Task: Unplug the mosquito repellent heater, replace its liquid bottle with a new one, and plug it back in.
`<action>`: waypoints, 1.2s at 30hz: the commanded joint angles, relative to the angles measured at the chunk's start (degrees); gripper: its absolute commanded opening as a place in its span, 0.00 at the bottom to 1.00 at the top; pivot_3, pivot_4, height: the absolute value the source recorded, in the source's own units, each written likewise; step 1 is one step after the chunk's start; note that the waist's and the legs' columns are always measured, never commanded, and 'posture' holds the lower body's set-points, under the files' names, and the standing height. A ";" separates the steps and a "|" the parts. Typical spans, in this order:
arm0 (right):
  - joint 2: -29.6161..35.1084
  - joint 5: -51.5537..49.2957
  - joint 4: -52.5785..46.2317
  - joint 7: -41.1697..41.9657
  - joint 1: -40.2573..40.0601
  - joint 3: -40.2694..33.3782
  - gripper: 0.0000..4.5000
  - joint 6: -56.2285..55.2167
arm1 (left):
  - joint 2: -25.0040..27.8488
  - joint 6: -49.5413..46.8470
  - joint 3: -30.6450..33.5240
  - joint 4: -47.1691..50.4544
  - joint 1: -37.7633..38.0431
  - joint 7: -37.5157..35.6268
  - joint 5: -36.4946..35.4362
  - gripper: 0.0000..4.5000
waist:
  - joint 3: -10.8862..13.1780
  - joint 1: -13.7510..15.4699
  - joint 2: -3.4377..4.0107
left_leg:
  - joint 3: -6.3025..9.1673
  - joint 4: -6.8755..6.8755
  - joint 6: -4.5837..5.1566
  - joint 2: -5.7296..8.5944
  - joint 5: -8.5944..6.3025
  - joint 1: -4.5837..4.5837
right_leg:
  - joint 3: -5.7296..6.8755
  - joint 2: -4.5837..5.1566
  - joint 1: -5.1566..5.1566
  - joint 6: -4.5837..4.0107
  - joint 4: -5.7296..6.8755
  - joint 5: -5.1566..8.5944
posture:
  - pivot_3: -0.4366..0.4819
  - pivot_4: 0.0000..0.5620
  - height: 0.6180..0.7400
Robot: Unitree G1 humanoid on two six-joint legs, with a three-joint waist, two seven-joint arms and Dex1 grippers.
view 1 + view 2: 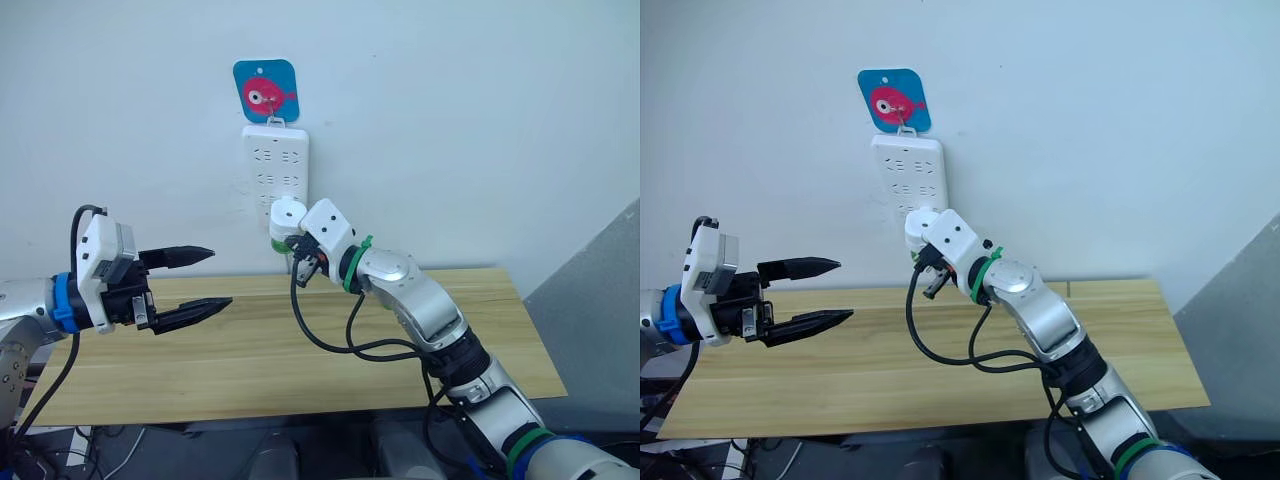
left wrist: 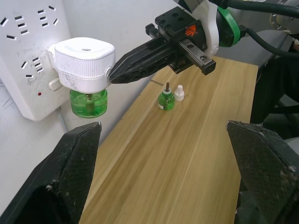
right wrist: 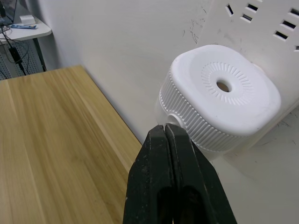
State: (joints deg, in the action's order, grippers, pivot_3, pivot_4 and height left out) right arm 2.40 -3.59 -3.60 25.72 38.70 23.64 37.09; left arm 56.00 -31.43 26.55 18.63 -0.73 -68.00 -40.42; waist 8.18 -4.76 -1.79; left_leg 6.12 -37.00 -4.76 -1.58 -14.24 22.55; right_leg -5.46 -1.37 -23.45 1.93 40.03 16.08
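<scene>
The mosquito repellent heater sits plugged into the lower part of the white power strip on the wall, its ribbed white body standing out from the strip and a green liquid bottle hanging beneath it. The right hand is clenched, its two black fingers pressed together, and their tips touch the heater's ribbed side; nothing is held between them. Beyond the right hand, low on the wooden worktop, a small green bottle with a dark wick stands upright with a small white cap just beside it, both near the wall. The left hand hovers over the worktop, well apart from the heater, released, its fingers spread wide and pointing toward the right hand. Above the strip a blue card with a pink fish hangs on the wall.
</scene>
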 commanded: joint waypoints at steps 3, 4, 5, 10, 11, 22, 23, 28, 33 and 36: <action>0.24 -0.56 -2.32 -0.72 0.89 -3.44 0.00 0.74 | 0.84 -0.54 0.01 1.51 -1.39 0.37 -0.86 1.00 | 0.00 0.01 0.00 | 0.00 0.00 0.00 0.00 0.00 -0.01 | 0.00 0.00 0.01 0.00 0.00 0.00 | 0.51 0.11 0.97; 0.23 -0.66 -2.57 -0.76 0.86 -3.52 0.00 1.09 | 0.86 -0.64 0.03 1.56 -1.40 0.32 -0.86 1.00 | 0.00 0.01 0.00 | 0.01 0.00 0.00 0.00 0.00 -0.01 | 0.01 0.00 0.01 0.00 0.01 0.00 | 0.51 0.11 0.97; 0.24 -0.67 -2.75 -0.85 0.81 -3.56 0.00 1.27 | 0.85 -0.74 -0.01 1.60 -1.49 0.35 -0.87 1.00 | 0.00 0.01 0.00 | 0.01 0.00 0.00 0.00 0.00 -0.01 | 0.01 0.00 0.01 0.00 0.01 0.00 | 0.51 0.11 0.97; 0.12 -0.53 -3.40 -1.45 0.19 -3.75 0.00 1.79 | 0.85 -1.13 -0.28 1.85 -1.80 0.41 -0.89 1.00 | 0.00 0.01 0.00 | 0.01 0.00 0.00 0.00 0.00 -0.02 | 0.01 0.00 0.02 0.00 0.01 0.00 | 0.51 0.12 0.97; -0.05 -0.58 -3.46 -1.59 0.14 -3.88 0.00 1.86 | 0.86 -1.20 -0.36 1.91 -1.86 0.41 -0.90 1.00 | 0.00 0.01 0.00 | 0.01 0.00 0.00 0.00 0.00 -0.02 | 0.01 0.00 0.02 0.00 0.01 0.00 | 0.51 0.12 0.97; -0.83 -2.75 -4.94 -1.87 -0.36 -6.06 0.00 4.46 | 1.12 -1.38 -1.14 2.32 -2.43 0.41 -0.75 1.00 | 0.00 0.01 0.00 | 0.01 0.00 0.00 0.00 0.00 -0.02 | 0.01 -0.01 0.02 0.00 0.01 0.00 | 0.51 0.13 0.97; -0.96 -2.82 -5.04 -2.04 -0.40 -6.23 0.00 4.64 | 1.13 -1.44 -1.15 2.33 -2.47 0.39 -0.74 1.00 | 0.00 0.02 0.00 | 0.01 0.00 0.00 0.00 0.00 -0.02 | 0.01 -0.01 0.02 0.00 0.01 0.00 | 0.51 0.13 0.97; -1.71 -2.66 -5.12 -2.93 -0.47 -6.17 0.00 5.40 | 0.99 -1.67 -1.35 2.39 -2.75 0.42 -0.56 1.00 | 0.00 0.02 0.01 | 0.01 0.00 0.00 0.00 0.00 -0.03 | 0.01 -0.01 0.03 0.00 0.01 0.00 | 0.50 0.12 0.97; -3.05 -1.96 -4.58 -5.33 -0.75 -6.40 0.00 5.56 | 0.77 -1.72 -1.65 2.61 -2.88 0.68 -0.54 1.00 | 0.00 0.02 0.01 | 0.01 0.00 0.00 -0.01 0.00 -0.04 | 0.00 -0.02 0.03 0.00 0.01 0.00 | 0.50 0.12 0.97; -4.36 -1.86 -4.10 -7.53 -0.83 -7.31 0.00 6.07 | 0.71 -1.69 -1.80 2.71 -2.84 0.89 -0.60 1.00 | 0.00 0.01 0.00 | 0.01 0.00 0.00 -0.01 0.00 -0.04 | 0.00 -0.02 0.03 0.00 0.01 0.00 | 0.50 0.12 0.97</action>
State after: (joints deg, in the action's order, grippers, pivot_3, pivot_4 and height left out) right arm -1.40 -6.26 -6.53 21.35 37.12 19.80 43.82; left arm 56.11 -33.29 24.30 19.88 -2.87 -67.31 -40.39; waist 8.18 -4.75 -1.79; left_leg 6.13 -37.00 -4.76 -1.59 -14.24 22.51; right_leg -5.45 -1.39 -23.42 1.93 40.04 16.08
